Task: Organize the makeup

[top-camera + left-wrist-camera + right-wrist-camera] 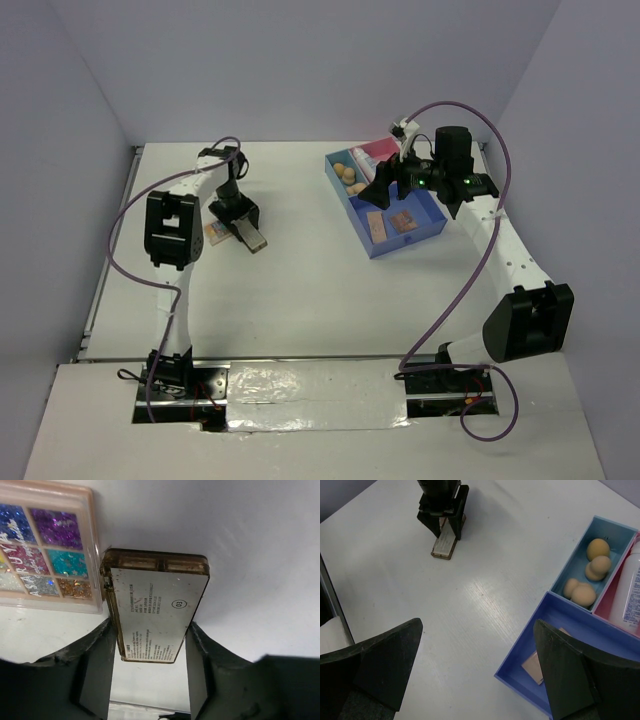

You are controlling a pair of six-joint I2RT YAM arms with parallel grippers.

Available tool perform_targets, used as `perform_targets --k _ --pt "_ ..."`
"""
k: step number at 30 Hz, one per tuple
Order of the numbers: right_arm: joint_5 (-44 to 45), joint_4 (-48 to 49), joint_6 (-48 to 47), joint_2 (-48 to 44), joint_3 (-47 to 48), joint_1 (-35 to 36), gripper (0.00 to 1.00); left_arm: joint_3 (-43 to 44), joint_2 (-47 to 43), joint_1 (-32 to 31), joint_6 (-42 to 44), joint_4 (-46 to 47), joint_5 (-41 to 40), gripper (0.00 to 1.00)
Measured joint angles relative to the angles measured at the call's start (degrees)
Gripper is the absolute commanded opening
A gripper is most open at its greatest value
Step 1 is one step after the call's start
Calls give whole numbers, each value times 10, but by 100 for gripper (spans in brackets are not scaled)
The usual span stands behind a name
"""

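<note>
My left gripper (240, 222) is shut on a brown-gold palette (155, 610), gripping its long sides; the palette's free end touches the table (445, 542). A multicolour glitter palette (45, 550) lies flat just left of it, touching its corner. My right gripper (477, 665) is wide open and empty, hovering over the left rim of the blue-and-pink tray (520, 650). The tray holds several tan sponges (592, 562), a white bottle (630, 595) and a pinkish palette (537, 665). In the top view, two flat palettes (390, 222) lie in its big compartment.
The tray (345, 205) sits at the back right of the white table, angled. Grey walls close in the back and sides. A purple cable loops beside each arm.
</note>
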Motion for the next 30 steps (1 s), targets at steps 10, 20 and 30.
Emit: perform_targets --k 10,20,30 --pt "-1 -5 -3 -9 0 0 100 -102 -69 -5 89 131 72 0" --pt "19 -35 -28 -28 2 -10 94 -187 -173 -98 188 511 284 0" --pt "2 -71 -45 -67 24 -79 17 -108 -123 -199 185 707 392 0"
